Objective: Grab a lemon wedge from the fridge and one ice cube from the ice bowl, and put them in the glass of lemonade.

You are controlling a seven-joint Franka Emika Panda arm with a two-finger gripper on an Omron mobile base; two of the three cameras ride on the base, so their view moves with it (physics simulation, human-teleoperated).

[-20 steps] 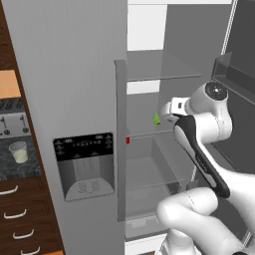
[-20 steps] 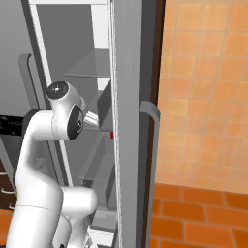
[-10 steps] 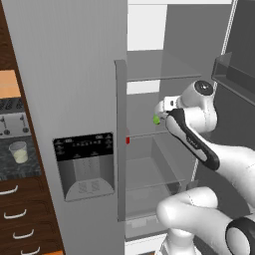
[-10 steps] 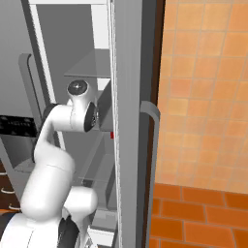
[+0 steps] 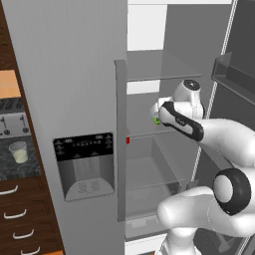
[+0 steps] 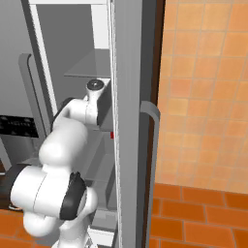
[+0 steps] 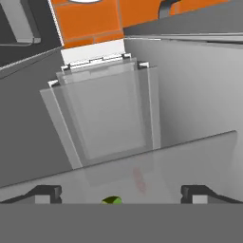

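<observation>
The grey fridge [image 5: 74,74] stands with its right door swung open. On a glass shelf inside lies the tiny lime-green lemon wedge [image 5: 156,120]. My gripper [image 5: 156,113] hangs just above it, open and holding nothing. In the hand view the lemon wedge [image 7: 112,200] sits low between my wide-spread fingertips [image 7: 46,192], a little left of the middle. The glass of lemonade [image 5: 19,152] stands on the counter far left. The ice bowl is out of view.
A small red item [image 5: 127,140] sits below the glass shelf. A clear drawer [image 7: 107,114] lies below the shelf. The open door's bins [image 5: 234,74] flank my arm on the right. A silver toaster [image 5: 12,124] stands behind the glass.
My arm has stretched deeper into the fridge, and the hand has moved left and down until it hangs over the lemon wedge. The jaws stayed open.
</observation>
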